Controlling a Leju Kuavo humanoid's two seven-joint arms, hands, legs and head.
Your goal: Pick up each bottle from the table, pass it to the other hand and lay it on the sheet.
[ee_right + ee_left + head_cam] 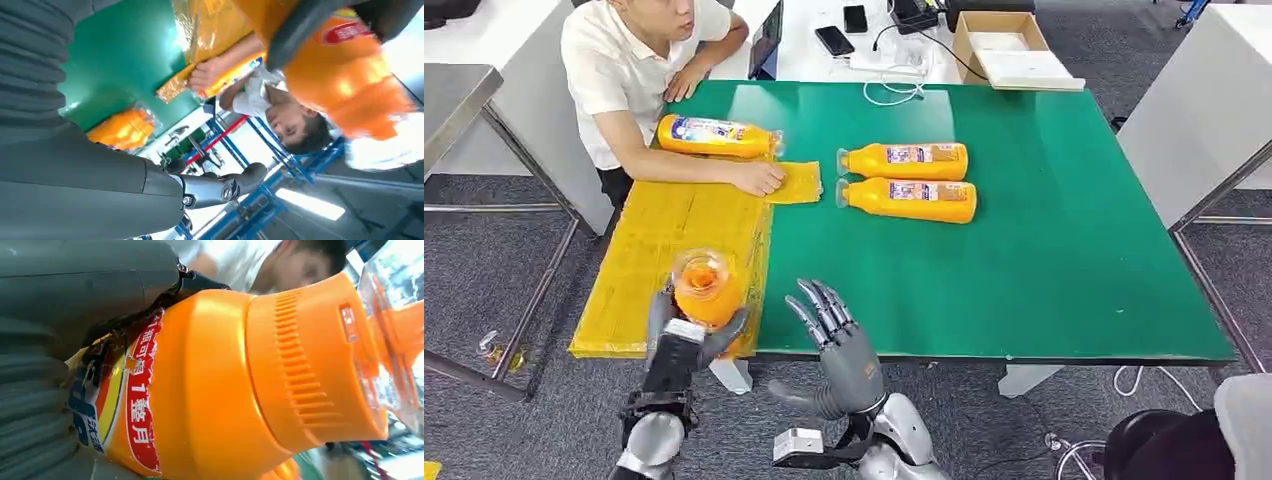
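**Desk:** Nearest the robot's body, what are the hands doing?

**Photographer:** At the bench's near edge the left hand [686, 335] grips an orange bottle [705, 289] upright, cap end toward the camera, fingers wrapped round its body. Just beside it, the right hand [836, 335] is empty, fingers spread and pointing forward.

**Desk:** And the step?

**Photographer:** By my reading the pass is done and the laying-down is next. The yellow sheet [639, 265] lies directly under and beyond the left hand, so it should tip the bottle onto its side low over the sheet and let go only once it rests, or it may roll.

**Desk:** Farther out?

**Photographer:** Beyond the left hand, one bottle [717, 136] lies by the sheet's far end, beside a seated person's forearm [686, 168]. Two more bottles [907, 180] lie side by side on the green bench [1064, 240], ahead of the right hand.
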